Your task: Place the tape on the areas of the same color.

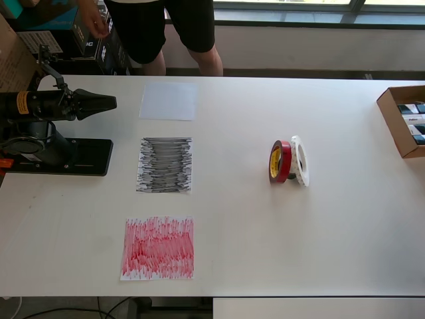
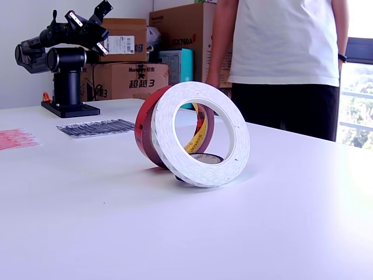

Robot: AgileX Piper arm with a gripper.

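The red tape roll [image 1: 281, 161] with a yellow core and the white roll [image 1: 301, 161] stand on edge, leaning together right of the table's middle. In the exterior view the white roll [image 2: 201, 134] is in front of the red one [image 2: 145, 131]. The small black roll [image 2: 205, 158] shows through the white roll's hole and between the rolls. The white sheet [image 1: 169, 100], black-scribbled sheet [image 1: 165, 165] and red-scribbled sheet [image 1: 158, 248] lie in a column at overhead left-centre, bare. My gripper [image 1: 109, 102] hangs above the table beside the white sheet, far from the rolls; its jaws look closed and empty.
The arm's black base [image 1: 60, 156] stands at the overhead view's left. An open cardboard box [image 1: 403, 119] sits at the right edge. A person [image 1: 169, 33] stands at the far edge. Cartons [image 2: 125, 76] are stacked behind the arm.
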